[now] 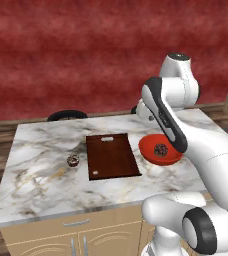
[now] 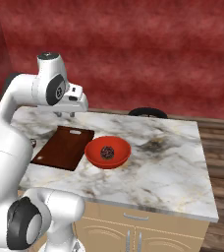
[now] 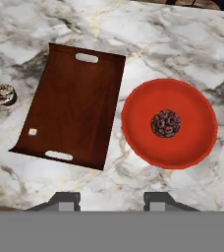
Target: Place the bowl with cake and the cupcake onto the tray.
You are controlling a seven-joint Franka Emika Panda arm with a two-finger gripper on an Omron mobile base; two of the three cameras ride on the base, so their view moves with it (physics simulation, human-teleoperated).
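Jaws of the gripper (image 3: 111,197) hang apart and empty over the table (image 3: 182,39), bowl with cake (image 3: 169,123) at centre right beside the tray (image 3: 70,108), so grasping its rim seems next.

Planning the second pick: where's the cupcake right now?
In the left base view the cupcake sits on the marble counter just left of the tray, opposite the bowl with cake.

Even, bright rendered light falls over the marble surface (image 1: 46,180), with no glare and no hard-edged shadows. A soft dark shade sits under the red bowl (image 3: 169,123) and along the near edge of the tray (image 3: 74,106) in the hand view. All three views are sharp throughout, without blur or bending at the edges.
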